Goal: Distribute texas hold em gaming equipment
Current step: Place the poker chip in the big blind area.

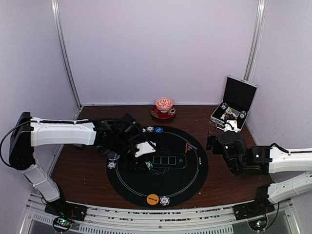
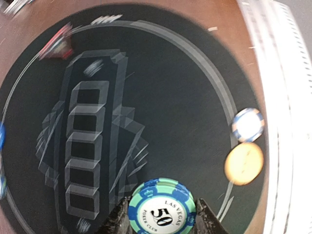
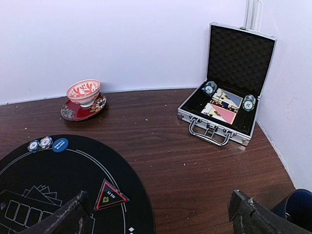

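Left hand (image 2: 162,217) clamped on the teal chip (image 2: 162,204) above the middle of the black mat (image 1: 187,173), right hand (image 3: 158,217) fingers wide apart over the desk (image 1: 83,168) just off the mat's right edge, orange disc (image 1: 153,199) and white chip (image 1: 165,200) side by side at the mat's near rim.

The left pincer (image 1: 147,164) stood low over the round black mat (image 1: 190,180), a teal chip (image 1: 149,166) at its tip. An orange disc (image 1: 153,199) and a striped chip (image 1: 165,200) lay together at the mat's near edge. The right pincer (image 1: 212,141) hung just off the mat.
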### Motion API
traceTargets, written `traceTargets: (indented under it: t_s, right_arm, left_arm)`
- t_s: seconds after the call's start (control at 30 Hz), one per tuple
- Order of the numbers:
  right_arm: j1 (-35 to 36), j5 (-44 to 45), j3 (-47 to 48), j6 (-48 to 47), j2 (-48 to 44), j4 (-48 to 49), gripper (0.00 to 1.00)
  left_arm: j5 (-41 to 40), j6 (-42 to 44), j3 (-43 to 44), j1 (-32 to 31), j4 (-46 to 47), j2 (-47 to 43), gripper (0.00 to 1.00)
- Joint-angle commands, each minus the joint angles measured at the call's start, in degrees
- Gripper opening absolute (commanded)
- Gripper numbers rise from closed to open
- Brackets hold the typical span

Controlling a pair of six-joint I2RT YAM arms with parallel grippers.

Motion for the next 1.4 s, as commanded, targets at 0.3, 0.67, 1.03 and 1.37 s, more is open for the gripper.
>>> traceTargets:
  t_s: [0.3,0.67,1.03,1.37]
  right_arm:
    - [-1.51,5.8,-1.92,3.12,-4.39,-1.75,1.0]
    - [-1.52,4.87,-2.02,3.22,-5.28,-1.93,1.0]
    - [-1.47,4.53,-1.81,2.98,-5.03,-1.84,1.0]
    - [-1.51,4.32,-1.79,2.79,-5.09,-1.75,1.0]
  left_arm:
    - [-3.14,-1.94,12.22,-16.64,4.38,14.93,0.3]
    - [-4.13,-3.07,15.2,-20.58,5.79,21.34,0.31]
    - [-4.13,-3.93,15.44,-21.74,6.74,23.57,0.31]
    - [-3.12,-3.8,15.12,-22.03,6.72,24.2,0.32]
